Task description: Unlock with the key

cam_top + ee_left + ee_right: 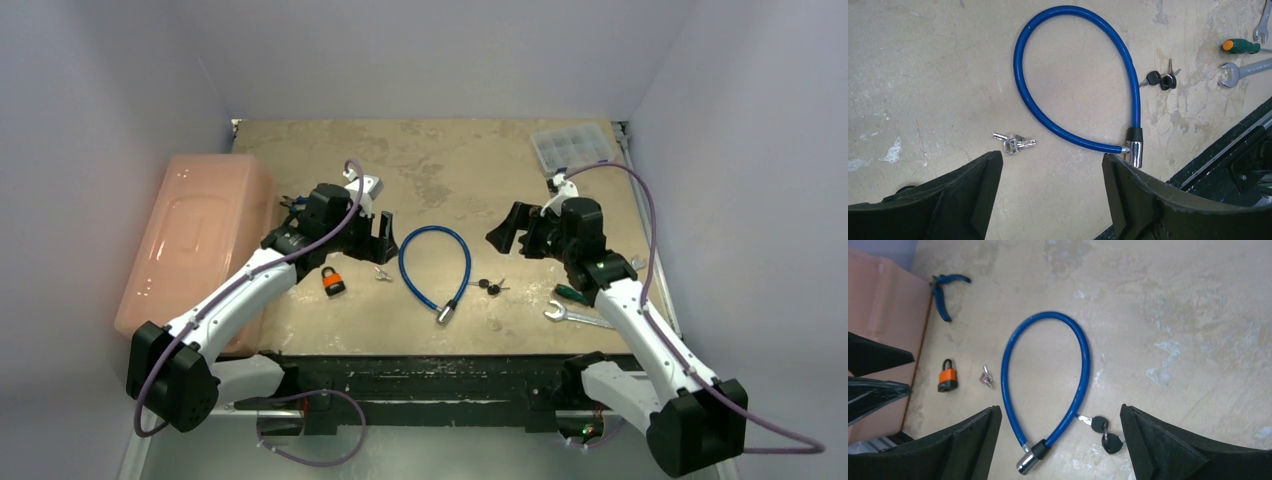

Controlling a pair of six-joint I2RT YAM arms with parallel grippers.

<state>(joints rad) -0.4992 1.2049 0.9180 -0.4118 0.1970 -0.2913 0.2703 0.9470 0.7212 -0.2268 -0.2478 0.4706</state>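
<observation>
Both spread and empty: left gripper (1050, 159) near the silver keys (1014, 142), right gripper (1059, 410) to the right of the blue cable lock (1034, 454) at frame centre, black-headed keys (1097, 423) just right of it. Easy to grab the wrong bunch, with an orange padlock (333, 283) lying lower left too. Cannot see inside the shut pink bin (195, 235), far left, or clear organiser (570, 148), upper right.

Cable lock: blue plastic-coated cable lock (1137, 90), looped shut into its chrome barrel, flat on the surface.
Black keys: three black-headed keys (1153, 78), just right of the cable.
Padlock: small orange padlock (947, 377), shackle closed, left of the loop.
Silver keys: bunch of silver keys (1012, 142) between the padlock and the cable.
</observation>
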